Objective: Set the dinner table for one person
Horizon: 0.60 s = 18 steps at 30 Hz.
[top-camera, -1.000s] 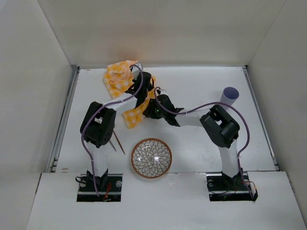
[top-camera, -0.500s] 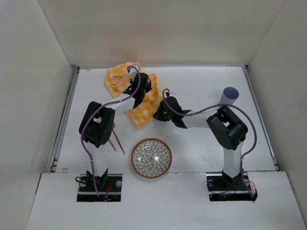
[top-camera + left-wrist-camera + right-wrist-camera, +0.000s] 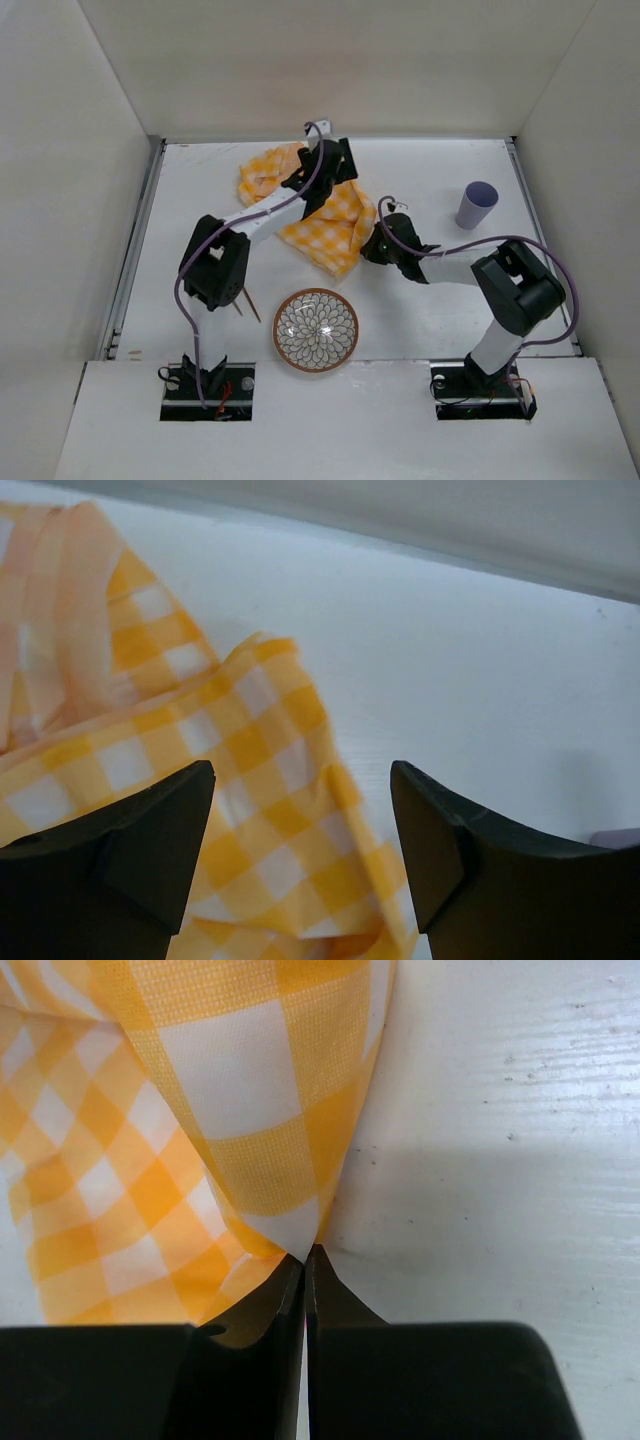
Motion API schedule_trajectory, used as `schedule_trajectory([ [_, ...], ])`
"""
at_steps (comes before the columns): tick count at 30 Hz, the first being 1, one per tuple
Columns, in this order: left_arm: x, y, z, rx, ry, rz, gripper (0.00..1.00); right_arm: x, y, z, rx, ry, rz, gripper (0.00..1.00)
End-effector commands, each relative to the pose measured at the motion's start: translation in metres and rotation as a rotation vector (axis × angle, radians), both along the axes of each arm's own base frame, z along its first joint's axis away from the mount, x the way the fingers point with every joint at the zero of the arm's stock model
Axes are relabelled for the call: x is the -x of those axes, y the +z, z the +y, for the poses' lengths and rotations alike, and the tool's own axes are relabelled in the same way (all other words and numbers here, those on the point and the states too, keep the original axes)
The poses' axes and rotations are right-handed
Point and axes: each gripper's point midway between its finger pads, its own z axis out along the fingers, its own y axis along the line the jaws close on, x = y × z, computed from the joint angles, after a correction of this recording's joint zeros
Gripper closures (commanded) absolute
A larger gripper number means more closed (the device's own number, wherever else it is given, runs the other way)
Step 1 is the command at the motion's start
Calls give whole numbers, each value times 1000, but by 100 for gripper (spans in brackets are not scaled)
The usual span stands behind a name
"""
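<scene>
**Top external view.** The dinner table [image 3: 440, 290] fills the middle of the frame between white walls. A checked cloth [image 3: 335, 230], yellow and white, lies partly spread at upper centre, with a bunched part toward the upper left. A patterned bowl [image 3: 316, 329] sits at lower centre and a lavender cup [image 3: 477, 205] stands upright at upper right. Two thin sticks [image 3: 250, 305] lie left of the bowl, their upper ends hidden under the left arm. The left gripper [image 3: 330, 165] is over the cloth's upper edge. The right gripper [image 3: 374, 246] is at the cloth's right-hand corner. Both grippers' own bodies hide their jaws in this view, so neither opening can be read here.

**Left wrist view.** Only this view shows the left jaws. The two dark fingers [image 3: 130, 865] at the lower edge stand well apart with nothing held between them. The cloth lies in folds beneath them across the left and lower centre, and bare table takes the upper right. The fingertips do not touch the cloth. A pale lilac sliver at the right edge is part of the cup, cut off.

**Right wrist view.** The right jaws are pressed together at centre and pinch a corner of the cloth. The cloth rises from the pinch toward the upper left. Bare table, partly in shadow, fills the right side. The bowl and sticks appear in the overhead view only.
</scene>
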Motion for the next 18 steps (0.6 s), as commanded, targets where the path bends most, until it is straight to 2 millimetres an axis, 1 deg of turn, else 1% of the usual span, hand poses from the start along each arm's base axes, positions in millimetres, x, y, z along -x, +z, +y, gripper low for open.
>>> schedule_trajectory([
  [1,-8,9,-26,-123,-52,-5,30,-5,17,4,18,16,-98,92],
  [4,-20,-10,-39,-217,-53,46,29,-3,25,7,25,20,-125,92],
  [7,-29,-20,-45,-267,-61,82,29,-2,26,6,33,26,-135,91],
  [11,-36,-27,-44,-319,-45,102,30,-1,27,8,17,35,-133,91],
  [13,-37,-36,-47,-331,-52,121,29,0,29,11,10,41,-138,90],
  [18,-40,-52,-47,-349,-66,178,27,2,32,10,3,45,-146,89],
])
